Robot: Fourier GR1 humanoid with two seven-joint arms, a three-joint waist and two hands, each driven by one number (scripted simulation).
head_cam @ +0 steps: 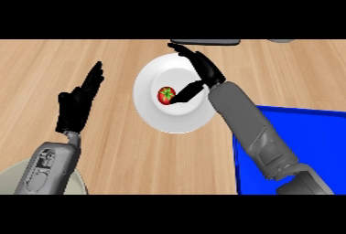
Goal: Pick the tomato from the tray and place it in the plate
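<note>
A small red tomato [166,94] with a green top lies in the middle of the white plate [154,114]. My right hand [205,69] hovers over the plate's right half, fingers straight and spread toward the far edge. Its thumb [187,92] points down to the tomato's right side, just touching or nearly so. The hand is open and the tomato rests on the plate. The blue tray [304,151] lies at the lower right under my right forearm. My left hand [78,103] stands open at the left, fingers up, away from the plate.
A pale round object [13,180] shows at the lower left corner, partly under my left forearm. A dark grey flat item [206,42] sits at the far edge behind the plate. A grey shape [282,40] peeks in at the top right. Wooden counter surrounds everything.
</note>
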